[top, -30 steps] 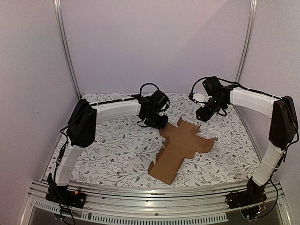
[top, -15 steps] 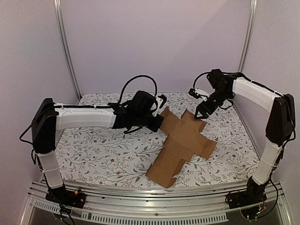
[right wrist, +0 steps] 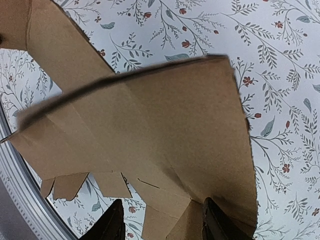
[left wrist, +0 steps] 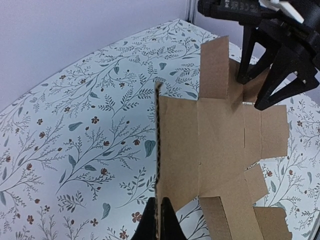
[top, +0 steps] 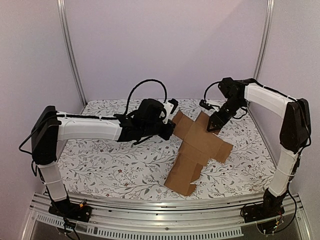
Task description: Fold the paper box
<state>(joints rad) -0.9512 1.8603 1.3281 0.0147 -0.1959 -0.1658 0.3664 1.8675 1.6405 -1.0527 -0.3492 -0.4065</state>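
Observation:
The paper box point(top: 200, 146) is a flat brown cross-shaped cardboard sheet lying unfolded in the middle-right of the table, with its left edge lifted. My left gripper point(top: 170, 129) is shut on that left edge. In the left wrist view its fingertips point(left wrist: 159, 220) pinch the corrugated edge of the sheet point(left wrist: 215, 135). My right gripper point(top: 213, 125) is open at the sheet's far flap. In the right wrist view its gripper point(right wrist: 162, 222) straddles the raised cardboard point(right wrist: 165, 125), which lies between the spread fingers. The right gripper also shows in the left wrist view point(left wrist: 265, 82).
The floral tablecloth point(top: 115, 155) covers the table. Lilac walls stand close at the back and sides, with metal posts point(top: 70, 55) in the far corners. An aluminium rail point(top: 160, 220) runs along the near edge by the arm bases.
My left arm lifted the sheet's left edge. The sheet shifted a little to the right. My right gripper moved to the far flap.

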